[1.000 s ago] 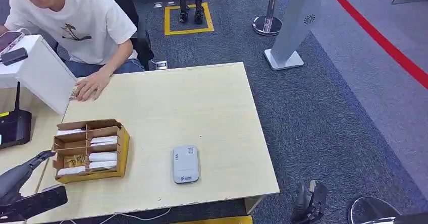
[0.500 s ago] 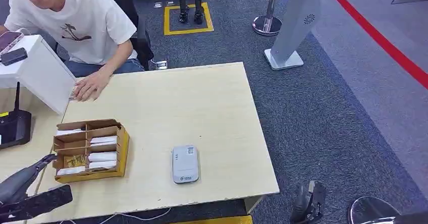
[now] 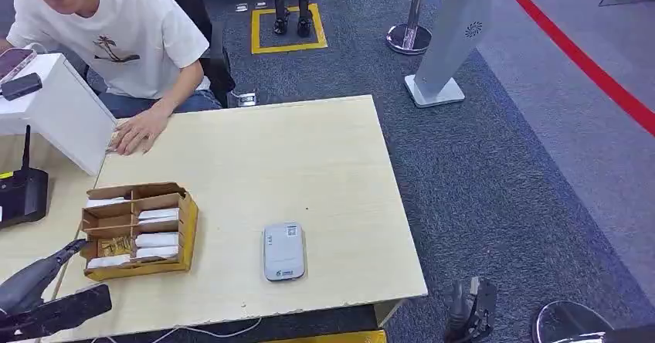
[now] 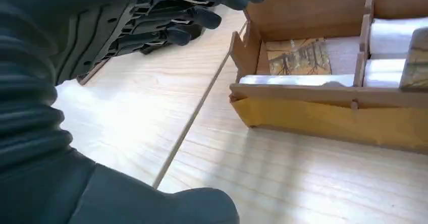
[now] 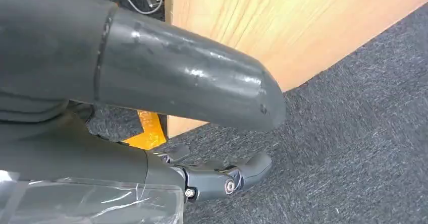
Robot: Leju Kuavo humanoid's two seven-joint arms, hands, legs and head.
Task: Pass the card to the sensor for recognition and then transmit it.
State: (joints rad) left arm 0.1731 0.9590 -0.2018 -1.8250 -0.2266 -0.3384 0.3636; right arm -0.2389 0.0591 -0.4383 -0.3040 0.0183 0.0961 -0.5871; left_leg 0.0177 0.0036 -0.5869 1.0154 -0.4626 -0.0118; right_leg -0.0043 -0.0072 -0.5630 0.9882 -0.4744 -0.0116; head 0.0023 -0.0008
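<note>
You see a pale wood-grain table, a tan cardboard divider box with white cards and one brown patterned card, a light grey rounded sensor, a dark grey-blue carpet with a red stripe.

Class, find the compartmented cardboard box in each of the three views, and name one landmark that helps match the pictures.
Head view: cardboard box on the table's near left part, by the left hand.
Left wrist view: box close up, beyond the hand's fingers.
Right wrist view: not in it.
Shared landmark: the light wooden table.
</note>
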